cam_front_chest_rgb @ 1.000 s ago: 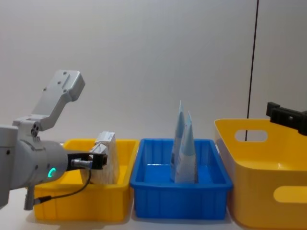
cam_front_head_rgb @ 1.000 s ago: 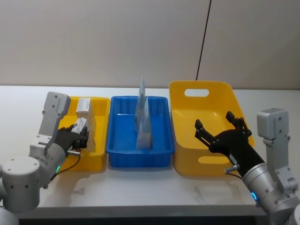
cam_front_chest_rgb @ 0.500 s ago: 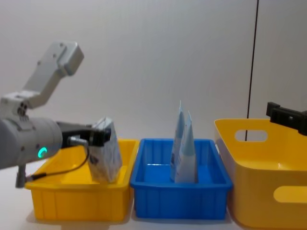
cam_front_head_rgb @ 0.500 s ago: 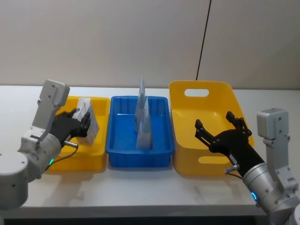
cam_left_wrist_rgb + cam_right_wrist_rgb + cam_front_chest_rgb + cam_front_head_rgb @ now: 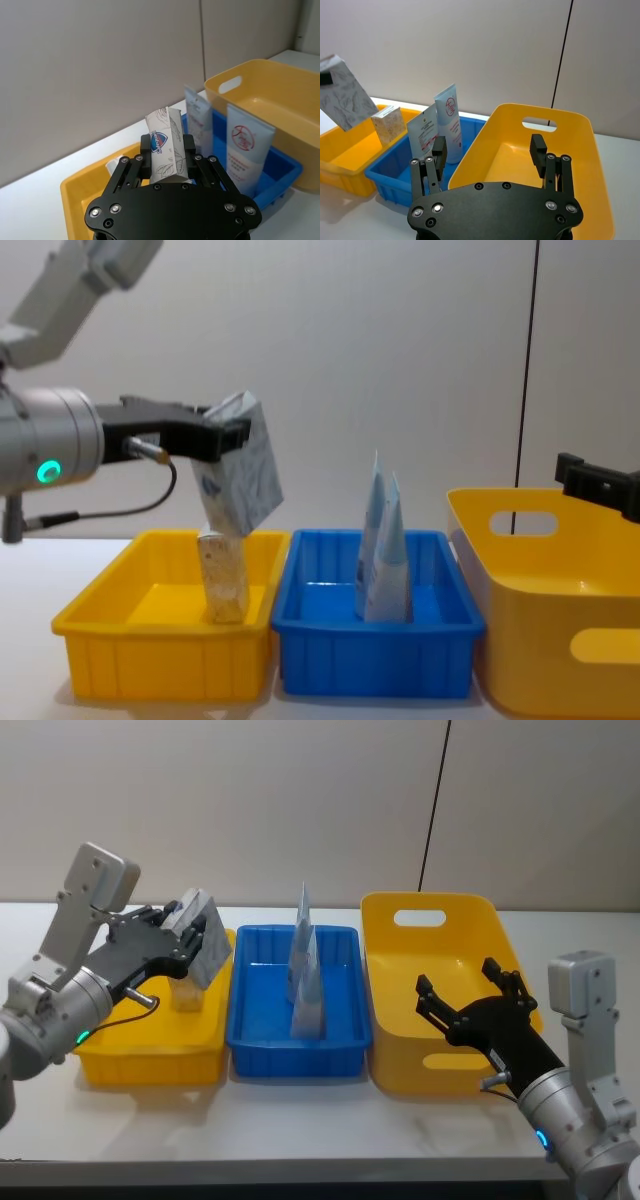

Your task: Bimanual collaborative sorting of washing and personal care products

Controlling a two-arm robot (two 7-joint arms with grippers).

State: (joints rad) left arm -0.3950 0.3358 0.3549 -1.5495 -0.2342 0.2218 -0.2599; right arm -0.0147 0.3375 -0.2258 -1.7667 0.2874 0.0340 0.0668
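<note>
Left hand [image 5: 187, 934]: black, clamped on a small rectangular whitish-beige carton with grey leaf print [image 5: 207, 950]. The carton is held tilted in the air at the left of the head view, over the far right corner of the small yellow plastic bin [image 5: 150, 1055]. Second leaf-print carton [image 5: 185, 992]: upright inside that bin, just below the held one; contact between the two cannot be told. Blue plastic bin [image 5: 296, 1044]: centre of frame, between the two yellow bins, holding two tall pale blue-white tapered squeeze tubes standing on end close together, the rear tube [image 5: 303, 935] and the front tube [image 5: 310, 1000]. Right hand [image 5: 462, 988]: black, fingers spread wide and empty, poised over the large yellow plastic bin with handle slot [image 5: 400, 1075] at the right of frame. All three bins sit in a row on the white table [image 5: 300, 1120].
</note>
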